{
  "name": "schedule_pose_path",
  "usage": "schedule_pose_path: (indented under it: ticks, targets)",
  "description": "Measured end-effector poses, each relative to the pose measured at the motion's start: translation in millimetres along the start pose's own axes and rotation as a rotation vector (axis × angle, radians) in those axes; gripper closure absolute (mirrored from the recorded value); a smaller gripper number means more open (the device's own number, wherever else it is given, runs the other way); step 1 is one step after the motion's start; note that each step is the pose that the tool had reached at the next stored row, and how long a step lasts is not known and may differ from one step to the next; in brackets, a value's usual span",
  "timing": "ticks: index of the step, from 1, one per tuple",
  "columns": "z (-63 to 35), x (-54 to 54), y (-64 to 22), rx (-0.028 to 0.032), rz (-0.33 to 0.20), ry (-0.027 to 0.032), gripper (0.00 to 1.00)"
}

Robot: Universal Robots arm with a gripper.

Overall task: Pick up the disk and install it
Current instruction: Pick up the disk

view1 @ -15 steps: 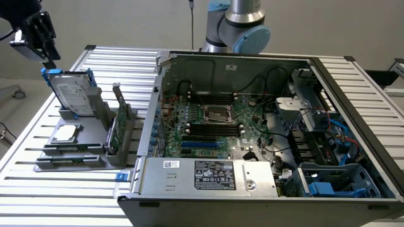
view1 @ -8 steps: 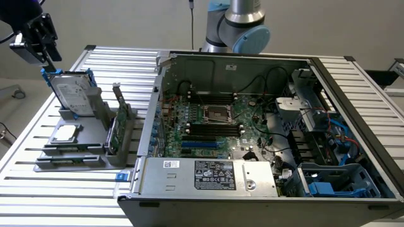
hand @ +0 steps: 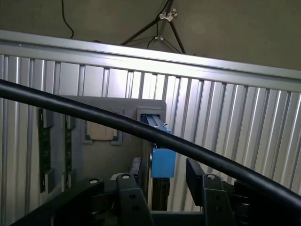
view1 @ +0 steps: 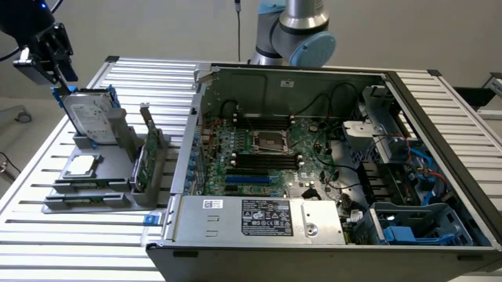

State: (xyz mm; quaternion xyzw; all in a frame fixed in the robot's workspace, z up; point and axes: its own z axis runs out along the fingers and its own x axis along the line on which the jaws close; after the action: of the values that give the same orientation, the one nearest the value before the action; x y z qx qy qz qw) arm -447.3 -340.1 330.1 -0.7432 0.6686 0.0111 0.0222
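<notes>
While my jaws stand wide apart, the blue carrier edge of the disk (hand: pixel 163 162) sits between my fingers (hand: pixel 133 200), with space to either side and nothing gripped. From the exterior view I hang just above the disk's upper end. It stands on edge, leaning slightly, in a grey holder (view1: pixel 102 189) on the slatted desk (view1: pixel 47 238). A silver chip (view1: pixel 82 165) lies flat in the holder, a green card (view1: pixel 144 165) stands beside it, and the open computer case (view1: pixel 330 88) is on the exterior view's right.

Exterior view overlooks the table (view1: pixel 47 241) from high; wrist view looks closely down on the grey holder (hand: pixel 103 157) both share.
</notes>
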Motion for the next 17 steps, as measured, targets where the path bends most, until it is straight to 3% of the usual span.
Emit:
schedule_pose_path:
  ticks: [3, 12, 17]
  targets:
    - [4.5, 0.9, 0.1, -0.0004, 0.003, 0.0047, 0.49]
    - [20.8, 1.9, 0.5, -0.0006, 0.007, 0.0054, 0.49]
    - [28.1, 2.3, 0.6, -0.0081, 0.008, 0.0046, 0.49]
